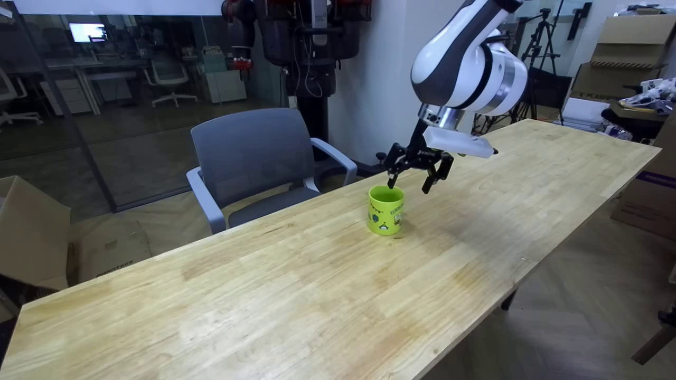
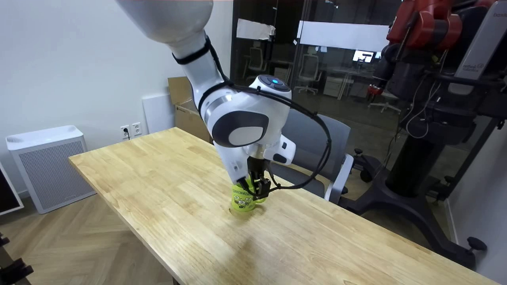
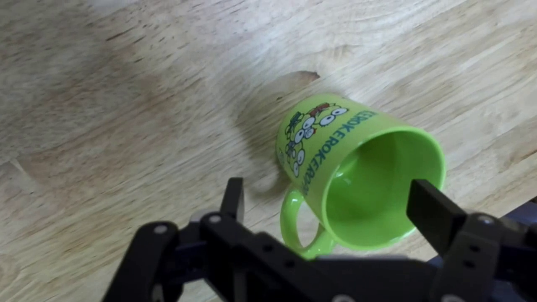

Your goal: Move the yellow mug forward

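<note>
A long wooden table (image 1: 253, 295) is carrying a yellow-green mug (image 1: 385, 214), which is standing upright on it.

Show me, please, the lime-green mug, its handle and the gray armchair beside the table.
Lime-green mug (image 1: 385, 215), in an exterior view: its printed outer wall.
Mug handle (image 3: 288, 224), in the wrist view: its curved loop.
Gray armchair (image 1: 256, 158), in an exterior view: its backrest.

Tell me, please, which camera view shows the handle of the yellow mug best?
The wrist view: the handle shows there large and almost whole, with the opening inside its loop. In an exterior view, only a small part of the handle is visible. In an exterior view, the yellow mug shows, but I see no handle.
</note>
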Tool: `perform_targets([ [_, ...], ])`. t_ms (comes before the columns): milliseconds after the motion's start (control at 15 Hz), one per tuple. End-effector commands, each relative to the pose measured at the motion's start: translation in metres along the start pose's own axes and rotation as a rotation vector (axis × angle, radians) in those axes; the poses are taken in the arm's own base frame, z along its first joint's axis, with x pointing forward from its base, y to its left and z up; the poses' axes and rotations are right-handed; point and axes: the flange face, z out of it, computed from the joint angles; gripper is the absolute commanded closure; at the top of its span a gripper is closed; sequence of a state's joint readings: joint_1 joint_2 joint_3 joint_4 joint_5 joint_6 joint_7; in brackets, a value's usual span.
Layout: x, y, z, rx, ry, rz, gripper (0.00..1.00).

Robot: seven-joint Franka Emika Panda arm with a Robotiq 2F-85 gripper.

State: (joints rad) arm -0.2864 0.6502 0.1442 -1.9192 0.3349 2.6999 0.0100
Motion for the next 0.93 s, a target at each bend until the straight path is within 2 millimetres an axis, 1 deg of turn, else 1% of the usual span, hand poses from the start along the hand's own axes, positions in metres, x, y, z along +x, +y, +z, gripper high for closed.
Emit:
perform_targets([
  [0, 0.011, 0.003, 0.009, 0.011, -0.02, -0.009, 0.0],
  [400, 0.02, 0.013, 0.027, 0.021, -0.057, -0.011, 0.0],
  [467, 0.021, 0.014, 0.029, 0.023, -0.059, -0.014, 0.25],
  [533, 0.023, 0.014, 0.03, 0.023, -0.059, -0.021, 0.27],
  [600, 0.024, 0.014, 0.031, 0.023, -0.061, -0.027, 0.33],
  [667, 0.025, 0.013, 0.032, 0.021, -0.063, -0.032, 0.42],
  [867, 0.028, 0.012, 0.034, 0.025, -0.067, -0.046, 0.62],
])
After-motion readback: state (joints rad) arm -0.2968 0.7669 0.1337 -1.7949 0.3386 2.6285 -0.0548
